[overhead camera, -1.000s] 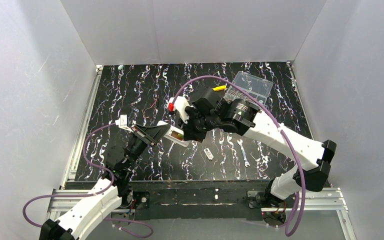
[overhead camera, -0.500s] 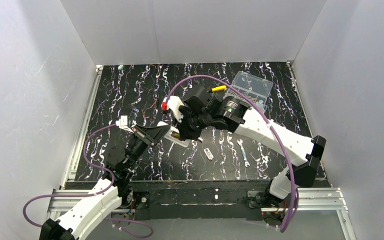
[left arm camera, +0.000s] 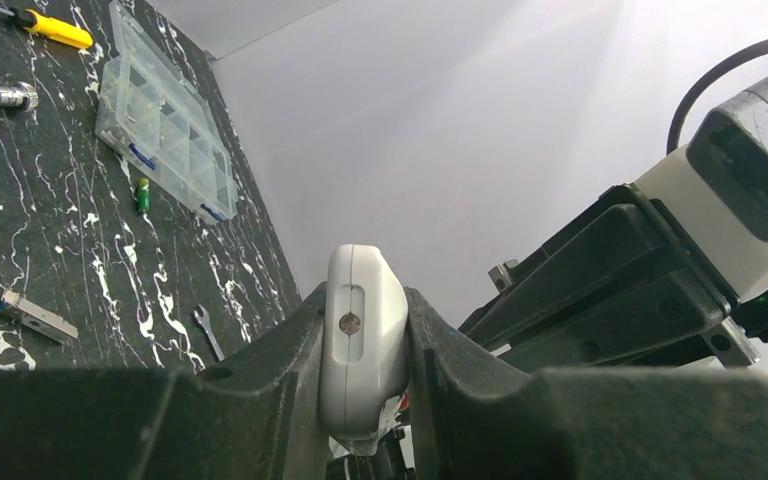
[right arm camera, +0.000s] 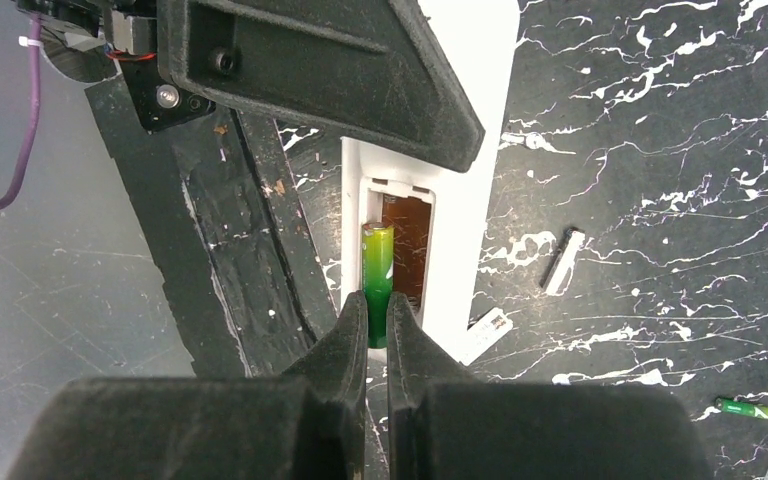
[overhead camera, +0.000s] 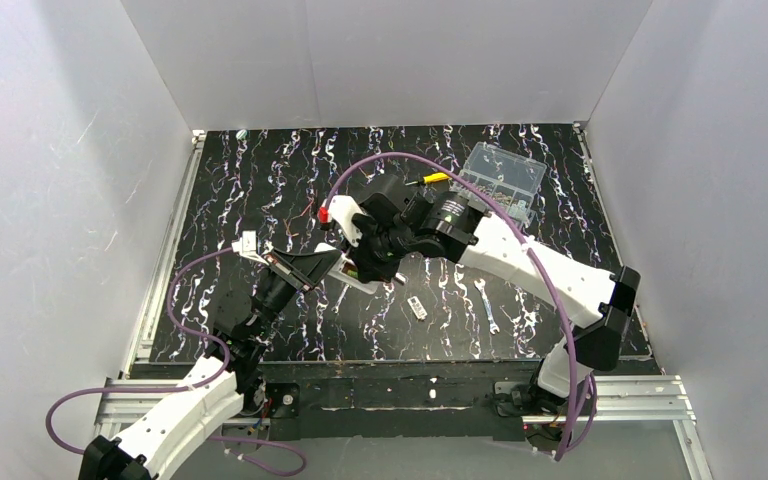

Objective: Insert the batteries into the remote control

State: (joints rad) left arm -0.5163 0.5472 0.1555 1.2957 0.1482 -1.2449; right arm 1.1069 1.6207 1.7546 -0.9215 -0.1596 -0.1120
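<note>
I see the left end effector (left arm camera: 365,352) clamped on the white remote control (left arm camera: 363,335) and the right end effector (right arm camera: 378,335) pinching a green battery (right arm camera: 377,265) at its open compartment (right arm camera: 407,240) — the second battery (left arm camera: 143,194) lies on the table (left arm camera: 50,250) beside the clear organiser box (left arm camera: 165,110).

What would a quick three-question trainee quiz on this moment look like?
1. True or false: the right gripper is shut on a green battery at the open compartment of the remote control.
2. What holds the remote control? A) the left gripper; B) the right gripper; C) nothing.
3. A loose battery lies on the table. Which object lies right beside it?

Key: 1 true. 2 A. 3 the clear organiser box.
</note>
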